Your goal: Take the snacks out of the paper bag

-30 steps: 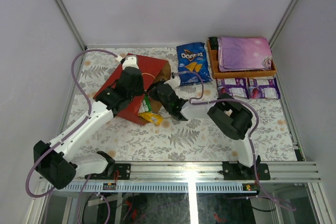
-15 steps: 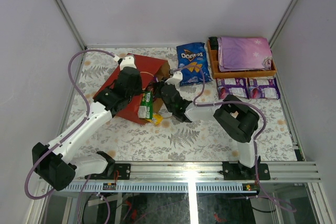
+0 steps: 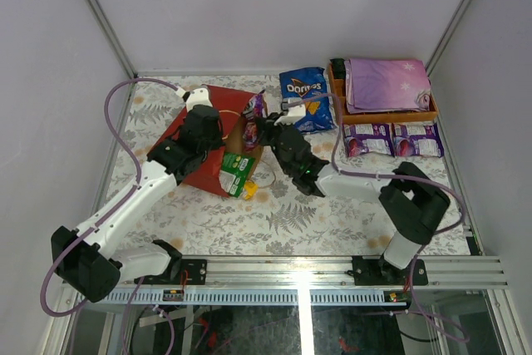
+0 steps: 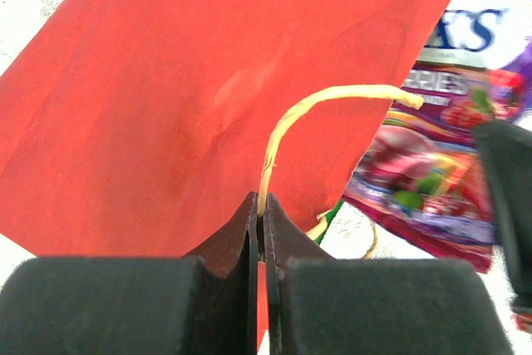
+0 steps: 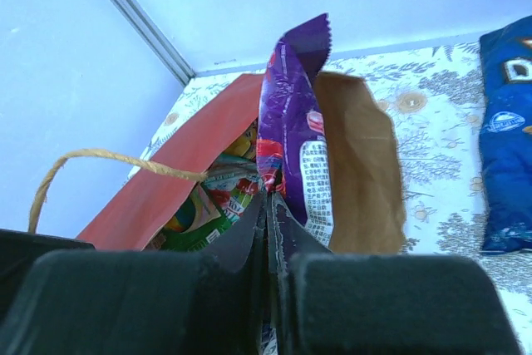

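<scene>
Now the left pincer (image 4: 259,215) is pressed fully shut on the thin tan handle (image 4: 349,90) of the paper bag (image 4: 166,106). The cord rises from between its tips and loops over to the right. The bag's red side fills the view just beyond those tips.

The right pincer (image 5: 268,205) is also closed tight, gripping a purple candy pack (image 5: 291,114) by its side, about midway along. The pack stands upright at its tips, in front of the bag's open mouth. Left of the tips is the bag's red wall, right of them its brown inside. A green packet (image 5: 208,222) lies in the mouth, just left of the tips. Far to their right a blue chip bag (image 5: 507,147) lies on the table (image 3: 332,222).
</scene>
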Tool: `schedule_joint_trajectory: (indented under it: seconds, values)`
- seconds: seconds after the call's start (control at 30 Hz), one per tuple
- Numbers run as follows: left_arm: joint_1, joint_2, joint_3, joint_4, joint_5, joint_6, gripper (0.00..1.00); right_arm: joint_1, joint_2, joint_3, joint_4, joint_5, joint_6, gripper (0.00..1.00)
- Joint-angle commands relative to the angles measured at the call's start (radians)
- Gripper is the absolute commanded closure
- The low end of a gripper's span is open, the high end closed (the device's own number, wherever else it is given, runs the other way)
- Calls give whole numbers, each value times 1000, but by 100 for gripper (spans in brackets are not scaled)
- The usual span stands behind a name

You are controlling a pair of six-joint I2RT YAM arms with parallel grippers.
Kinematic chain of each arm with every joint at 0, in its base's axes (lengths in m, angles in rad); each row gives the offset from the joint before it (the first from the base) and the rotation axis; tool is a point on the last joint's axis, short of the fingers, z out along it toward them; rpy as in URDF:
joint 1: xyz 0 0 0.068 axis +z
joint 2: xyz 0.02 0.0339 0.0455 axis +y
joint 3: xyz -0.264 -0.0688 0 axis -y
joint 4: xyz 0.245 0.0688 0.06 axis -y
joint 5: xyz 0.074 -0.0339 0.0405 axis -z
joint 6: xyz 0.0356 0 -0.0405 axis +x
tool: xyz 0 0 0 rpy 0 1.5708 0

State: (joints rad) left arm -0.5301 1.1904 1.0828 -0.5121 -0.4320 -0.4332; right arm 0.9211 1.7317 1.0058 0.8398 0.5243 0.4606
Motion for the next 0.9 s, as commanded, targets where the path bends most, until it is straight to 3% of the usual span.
schedule_joint_trajectory:
  seconds: [0.0,0.17,0.33,0.5,0.53,0.6,0.63,0.67,0.83,0.87]
  values:
    - [10,8,12,-6,-53,-13,100,-55,-171,-55,9,-44,66,100]
    - [16,19,20,-18,-81,-27,100,-103,-344,-227,-107,-45,235,100]
    - [16,22,25,-14,-69,-31,100,-159,-529,-459,-299,125,643,100]
    - [16,20,24,-7,-53,-29,100,-182,-499,-522,-493,159,949,97]
    - [15,21,24,-6,-51,-29,100,-182,-473,-507,-525,145,950,79]
    - [16,20,23,-6,-53,-25,100,-182,-429,-480,-571,103,930,19]
    - [15,19,24,-6,-54,-24,100,-181,-417,-473,-590,90,922,4]
    - [15,18,23,-6,-55,-24,100,-180,-414,-472,-595,79,905,0]
    - [16,25,23,-5,-51,-24,100,-179,-517,-447,-688,143,784,0]
    - [15,27,25,-5,-50,-25,100,-179,-541,-437,-700,162,739,5]
